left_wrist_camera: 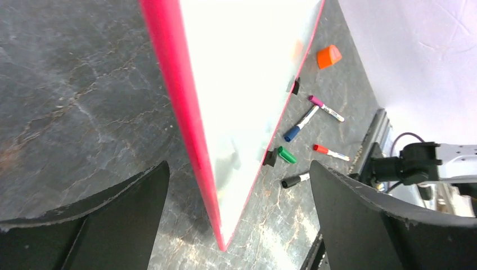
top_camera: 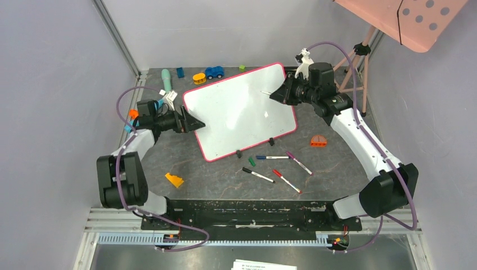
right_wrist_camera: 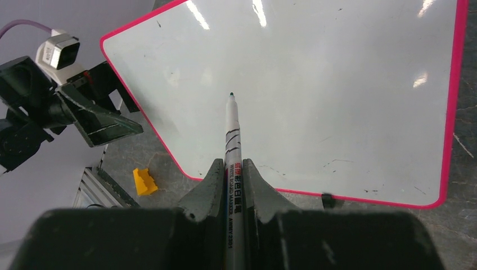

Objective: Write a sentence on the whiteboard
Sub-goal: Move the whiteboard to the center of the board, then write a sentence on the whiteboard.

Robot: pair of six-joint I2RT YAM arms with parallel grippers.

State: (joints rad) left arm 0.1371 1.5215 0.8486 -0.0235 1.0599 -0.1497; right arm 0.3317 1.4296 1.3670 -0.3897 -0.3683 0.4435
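Gripping a pen (right_wrist_camera: 232, 140) in the right gripper (right_wrist_camera: 230, 166), jaws closed hard on the barrel, cap off, dark tip aimed at the upper middle of the whiteboard (top_camera: 239, 109); cannot tell whether touching the surface or just off it. Propped up, skewed across the middle of the table (top_camera: 225, 174), between the two arms, blank save for faint specks, no sentence on it yet. Straddling the pink rim at the board's left corner with the left gripper (top_camera: 194, 119), jaws spread wide, gripping nothing

Probably best to steady the board first: close those left jaws on the rim, or press down there, to stop any sliding. Then lower the tip until barely touching and keep the pressure light and even; pushing too hard likely to skid the board or crush the nib. Start near one end and high up, leaving room for several words. Write large, lift cleanly between letters, and keep wrist and cable off wet ink. Stay clear of the spare pens (top_camera: 273, 157) near the lower rim
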